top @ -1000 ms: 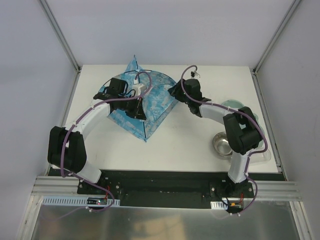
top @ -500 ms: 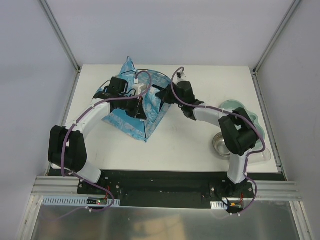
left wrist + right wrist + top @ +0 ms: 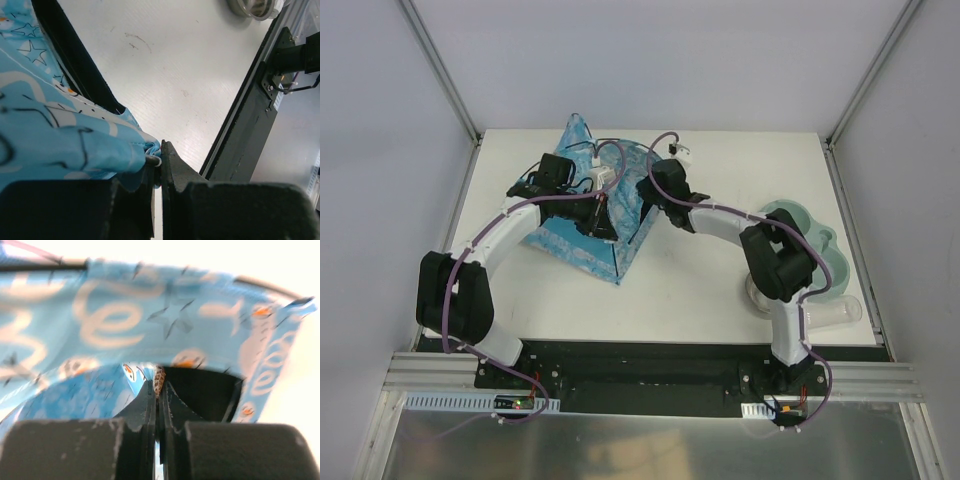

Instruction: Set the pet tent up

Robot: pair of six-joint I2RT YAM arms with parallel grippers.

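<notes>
- Since a second ago, the right arm has swung left across the matte white table [image 3: 720, 290]. Its right gripper [image 3: 646, 190] has gone from parted to clenched on the right edge of the blue fabric pet tent [image 3: 570, 240], which now bunches higher there.
- Pale grey walls [image 3: 650, 60] enclose the table, with aluminium frame posts [image 3: 440, 70] in the back corners.
- Seen from the left wrist, the tabletop is faintly scuffed.
- The pet tent sits half collapsed at the back left of the table.
- Its soft cloth carries white swirls and stars, with a thin black pole [image 3: 45, 264] along its top.
- The left gripper [image 3: 159, 159] pinches a folded hem of the tent.
- A shiny round steel bowl [image 3: 252, 6] and a pale green lobed dish [image 3: 798, 215] stand at the right.
</notes>
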